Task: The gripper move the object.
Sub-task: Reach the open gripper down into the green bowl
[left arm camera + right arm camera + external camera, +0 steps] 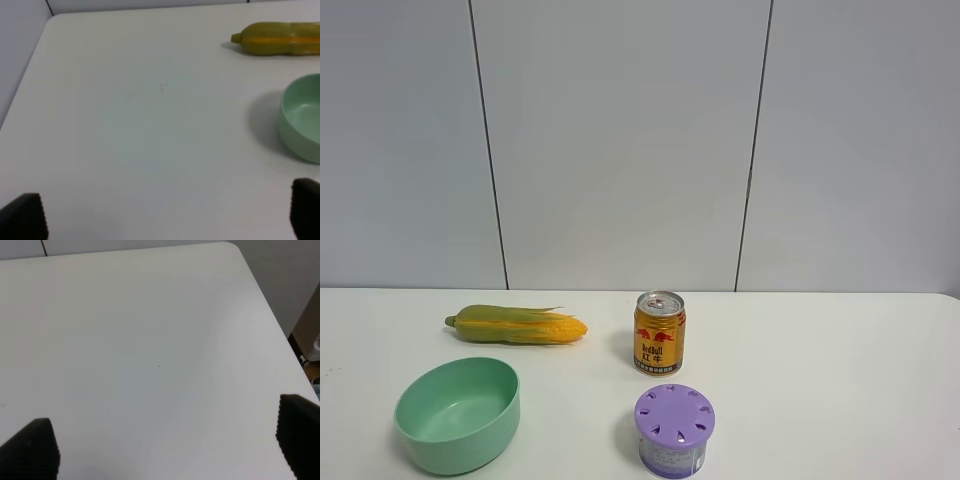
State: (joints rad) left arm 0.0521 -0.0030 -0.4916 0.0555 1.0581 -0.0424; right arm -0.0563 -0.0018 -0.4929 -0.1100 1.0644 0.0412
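Left claw was spread wide, empty; round mint-green plastic bowl sat ahead, beyond one fingertip, not touching.

My left gripper, jaws spread wide, angled downward, my right gripper, jaws equally wide apart.

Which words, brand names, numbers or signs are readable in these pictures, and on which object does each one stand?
"红牛" (small, so probably): front of the gold can, under a red bull emblem.
Other print on the can: too small to read.
Label on the side of the purple-lidded container: blurred, unreadable.
Green bowl and corn: no text.
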